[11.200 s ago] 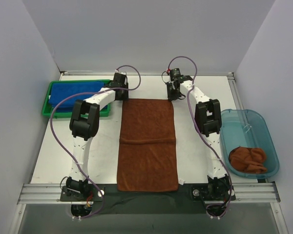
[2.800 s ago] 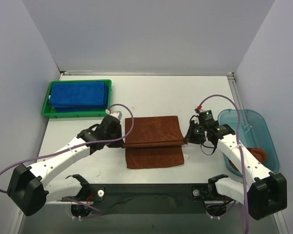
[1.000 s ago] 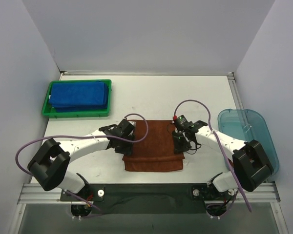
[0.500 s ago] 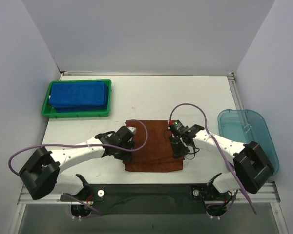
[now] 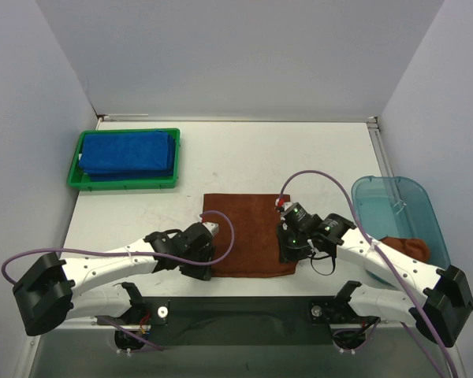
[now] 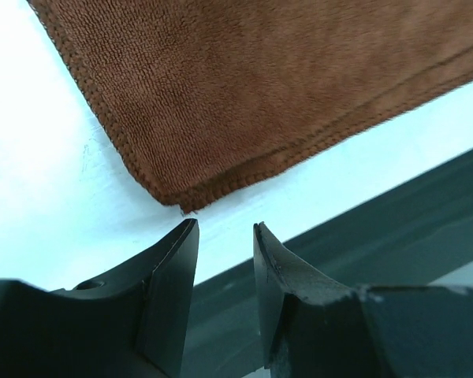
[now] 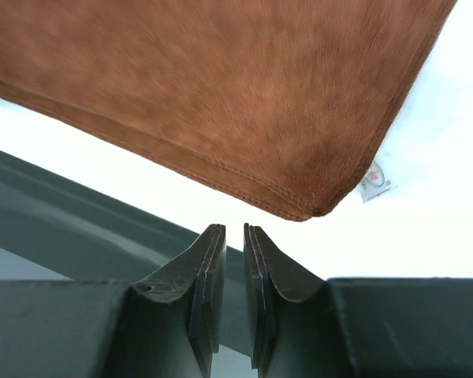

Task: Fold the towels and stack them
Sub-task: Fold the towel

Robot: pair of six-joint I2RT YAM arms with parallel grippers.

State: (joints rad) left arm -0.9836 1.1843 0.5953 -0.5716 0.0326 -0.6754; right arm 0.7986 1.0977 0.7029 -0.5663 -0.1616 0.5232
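Observation:
A rust-brown towel (image 5: 248,235) lies folded flat near the table's front edge; it also shows in the left wrist view (image 6: 244,87) and the right wrist view (image 7: 221,94). My left gripper (image 5: 202,269) is at its near-left corner, open and empty, its tips (image 6: 225,228) just short of the corner. My right gripper (image 5: 289,262) is at the near-right corner, jaws a narrow slit apart and empty (image 7: 234,230). Folded royal blue towels (image 5: 128,153) lie stacked at the far left. Another rust-brown towel (image 5: 406,246) lies crumpled at the right.
The blue towels sit in a green tray (image 5: 72,177). The crumpled towel sits in a translucent teal bin (image 5: 394,206). A dark strip (image 5: 236,303) runs along the table's front edge, close behind both grippers. A white label (image 7: 376,179) sticks out at the towel's corner.
Both grippers have moved from the towel's far edge toward me to its near corners. The towel, long and open at first, now lies folded into a short rectangle.

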